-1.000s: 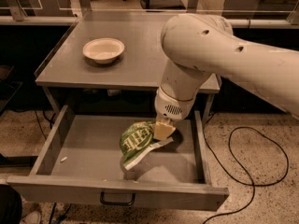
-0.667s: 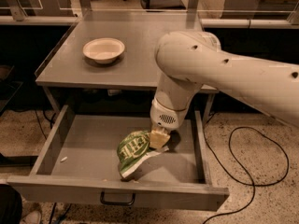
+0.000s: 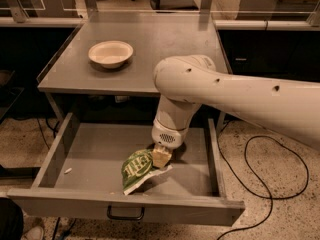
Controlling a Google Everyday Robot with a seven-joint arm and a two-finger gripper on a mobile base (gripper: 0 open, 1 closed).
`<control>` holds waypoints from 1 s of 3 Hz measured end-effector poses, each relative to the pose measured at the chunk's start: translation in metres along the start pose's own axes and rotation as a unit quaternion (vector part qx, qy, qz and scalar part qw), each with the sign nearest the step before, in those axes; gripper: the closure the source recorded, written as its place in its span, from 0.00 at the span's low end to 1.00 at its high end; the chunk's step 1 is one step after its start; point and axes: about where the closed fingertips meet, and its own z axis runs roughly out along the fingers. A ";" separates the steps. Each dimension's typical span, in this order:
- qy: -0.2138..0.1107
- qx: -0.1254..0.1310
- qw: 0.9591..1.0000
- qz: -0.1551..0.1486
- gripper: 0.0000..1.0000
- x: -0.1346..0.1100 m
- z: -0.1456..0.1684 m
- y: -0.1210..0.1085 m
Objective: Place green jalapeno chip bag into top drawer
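Observation:
The green jalapeno chip bag point(image 3: 136, 168) lies inside the open top drawer point(image 3: 95, 156), near the drawer's front, its lower end on the drawer floor. My gripper point(image 3: 161, 156) reaches down into the drawer from the white arm point(image 3: 220, 91) and is at the bag's right edge, touching it. The drawer's front panel with the dark handle point(image 3: 125, 213) is at the bottom of the view.
A cream round bowl point(image 3: 110, 53) sits on the grey tabletop point(image 3: 165, 39) above the drawer. A small white scrap point(image 3: 67, 171) lies at the drawer's left. A black cable point(image 3: 270, 184) loops on the speckled floor at the right.
The arm has swung left and lowered, carrying the bag leftward and down toward the drawer's front.

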 end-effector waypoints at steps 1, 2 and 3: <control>0.002 0.012 1.000 0.003 1.00 -0.004 0.003 -0.015; 0.001 0.038 0.999 0.006 1.00 -0.007 -0.007 -0.036; 0.002 0.052 0.998 0.020 1.00 -0.005 -0.007 -0.044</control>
